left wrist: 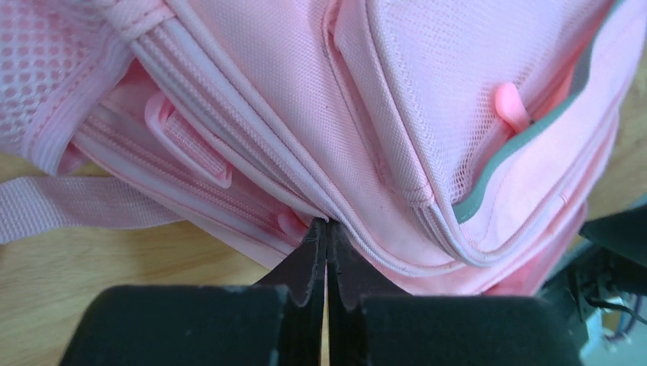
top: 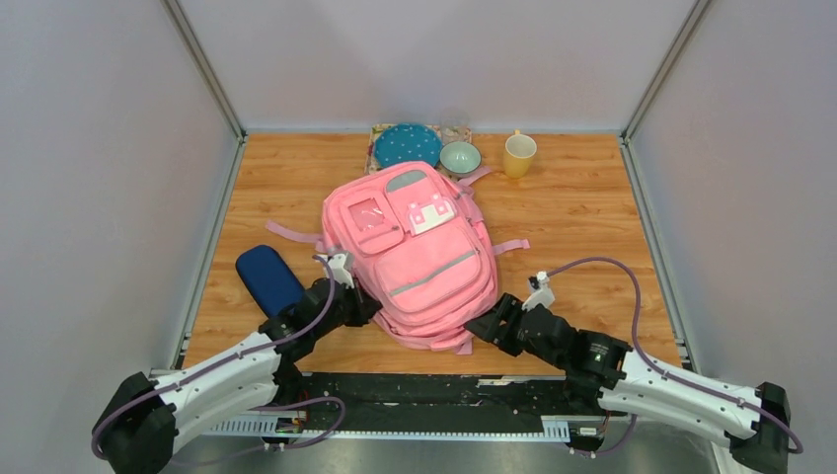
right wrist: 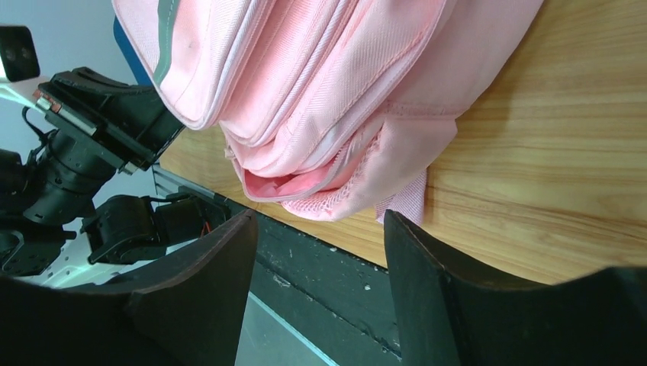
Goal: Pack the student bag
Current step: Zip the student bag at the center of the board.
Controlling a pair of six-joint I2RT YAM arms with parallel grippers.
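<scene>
The student bag, a large pink backpack with grey zip trims and a white-pink patch, lies flat in the middle of the wooden table. My left gripper is at its near left side. In the left wrist view the jaws are pressed together with their tips pinched at the bag's zip seam, and a pink pull tab shows beside them. My right gripper is open and empty at the bag's near right corner. In the right wrist view the bag lies just beyond the fingertips.
A navy-blue zip pouch lies left of the bag by my left arm. At the back stand a teal dotted plate, a pale green bowl and a yellow mug. The table's near edge runs under my right gripper.
</scene>
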